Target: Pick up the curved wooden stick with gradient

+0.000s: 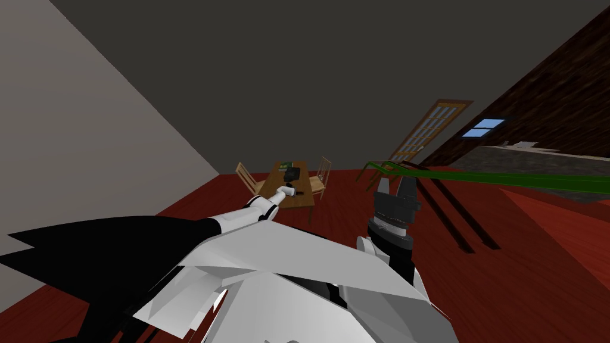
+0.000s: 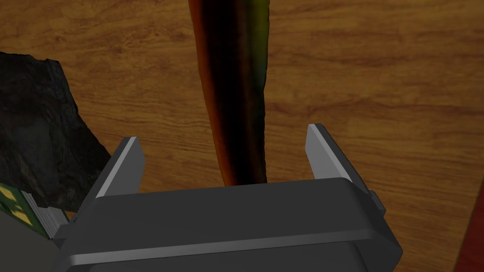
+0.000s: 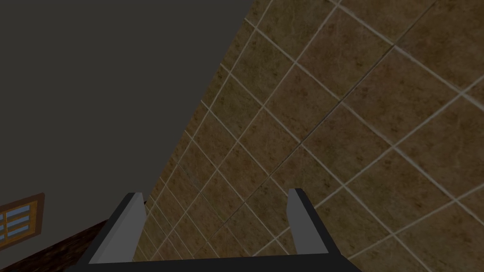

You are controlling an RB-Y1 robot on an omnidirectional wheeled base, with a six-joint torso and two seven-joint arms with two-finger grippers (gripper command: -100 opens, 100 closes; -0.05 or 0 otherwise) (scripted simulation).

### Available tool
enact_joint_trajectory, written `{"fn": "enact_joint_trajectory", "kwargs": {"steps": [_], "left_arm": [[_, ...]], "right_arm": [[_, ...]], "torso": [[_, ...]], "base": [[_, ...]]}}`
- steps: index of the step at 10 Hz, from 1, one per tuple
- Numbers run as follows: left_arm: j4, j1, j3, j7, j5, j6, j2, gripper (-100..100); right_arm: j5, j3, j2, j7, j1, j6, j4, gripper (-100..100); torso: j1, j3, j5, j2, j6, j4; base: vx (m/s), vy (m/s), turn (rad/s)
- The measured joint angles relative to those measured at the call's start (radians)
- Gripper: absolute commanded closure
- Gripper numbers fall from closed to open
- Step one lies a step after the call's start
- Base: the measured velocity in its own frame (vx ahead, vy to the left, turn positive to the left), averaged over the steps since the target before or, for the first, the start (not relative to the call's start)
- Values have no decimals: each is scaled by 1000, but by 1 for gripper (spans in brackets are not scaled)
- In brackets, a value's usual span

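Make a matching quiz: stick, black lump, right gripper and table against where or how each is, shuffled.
1 stick
2 black lump
3 right gripper
4 table

A open, away from the table
B between the left gripper's open fingers
C brown wood grain, under the stick
D beside the left gripper, outside its fingers

Pairs: 1B, 2D, 3A, 4C

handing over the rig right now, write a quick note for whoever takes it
Left gripper: open, over the wooden table, a finger on each side of the curved stick, not touching it.
Right gripper: open, idle, held up on the right side.
The stick lies on the table, with a black lumpy object beside it.
Done: reach and line-up. Left: close on the stick, then lift.
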Motion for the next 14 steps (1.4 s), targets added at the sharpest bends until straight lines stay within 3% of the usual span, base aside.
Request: {"fn": "enact_joint_trajectory", "kwargs": {"steps": [1,6,7,8,9,10,11,12,13,14], "left_arm": [[1,5,1,5,0,18,1,-100],[114,-38,12,1,15,26,-3,-100],[101,-26,13,9,9,47,-2,-100],[130,-40,16,6,15,48,-1,-100],[135,-42,17,4,17,45,-1,0],[134,-42,17,4,16,45,-1,-100],[181,-52,23,-8,22,15,-7,-100],[149,-26,22,-5,12,12,-8,-100],[161,-15,27,-10,12,-5,-12,-100],[165,-14,28,-13,13,-12,-13,100]], "right_arm": [[0,0,0,0,0,0,0,0],[0,0,0,0,0,0,0,0],[0,0,0,0,0,0,0,0],[0,0,0,0,0,0,0,0],[0,0,0,0,0,0,0,0],[0,0,0,0,0,0,0,0],[0,0,0,0,0,0,0,0],[0,0,0,0,0,0,0,0],[0,0,0,0,0,0,0,0],[0,0,0,0,0,0,0,0]], "torso": [[0,0,0,0,0,0],[0,-1,0,-1,0,0],[1,-2,0,-3,0,-1],[1,-1,0,-2,0,-1],[0,0,0,1,0,0],[-1,1,0,3,0,0],[-1,0,0,1,0,0],[-1,0,0,0,0,0],[-1,-1,0,-1,0,0],[-1,0,0,1,0,0]], "base": [[22,8,-6],[66,17,34],[88,34,11],[30,12,-1],[7,3,0],[59,-1,-11],[70,0,-7],[84,0,-11],[42,0,-1],[6,0,2]]}}
